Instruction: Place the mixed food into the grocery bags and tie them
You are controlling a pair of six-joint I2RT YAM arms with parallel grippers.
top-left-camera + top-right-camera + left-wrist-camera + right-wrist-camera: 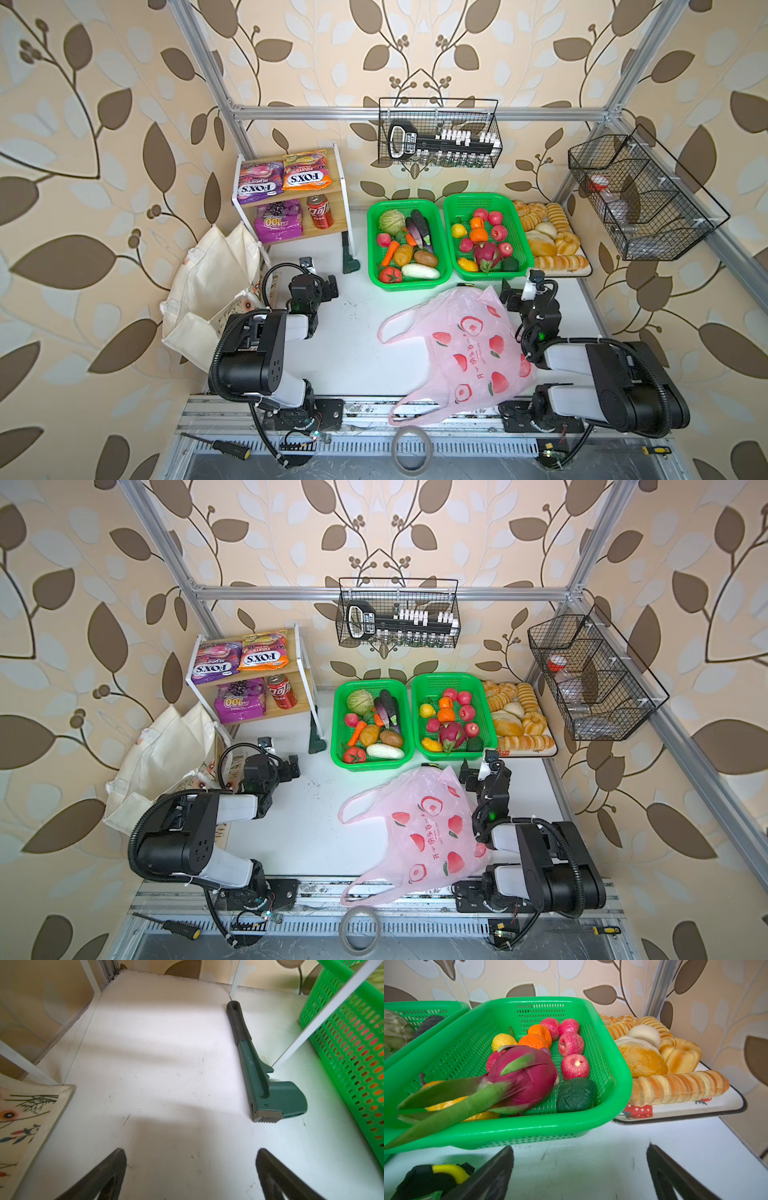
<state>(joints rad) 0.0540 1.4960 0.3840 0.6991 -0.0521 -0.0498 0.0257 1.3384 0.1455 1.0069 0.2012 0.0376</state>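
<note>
A pink peach-print grocery bag (461, 353) lies flat on the table at front right. A cream canvas tote (208, 299) slumps at the left. On the shelf sit the purple "100" packet (277, 224), the orange FOX'S packet (305, 174) and the red soda can (318, 212). The left green basket holds the cabbage (391, 221), two potatoes (404, 254) (426, 258) and the tomato (390, 275). My left gripper (191, 1159) stands open and empty over bare table beside the tote (25, 1118). My right gripper (580, 1157) is open and empty in front of the fruit basket.
A green wrench (261, 1076) lies by the shelf leg (324, 1014). The fruit basket (618, 1093) and a bread tray (724, 1105) stand at the back right. Wire baskets (440, 133) (636, 199) hang on the frame. A tape roll (411, 451) and a screwdriver (224, 446) lie along the front rail.
</note>
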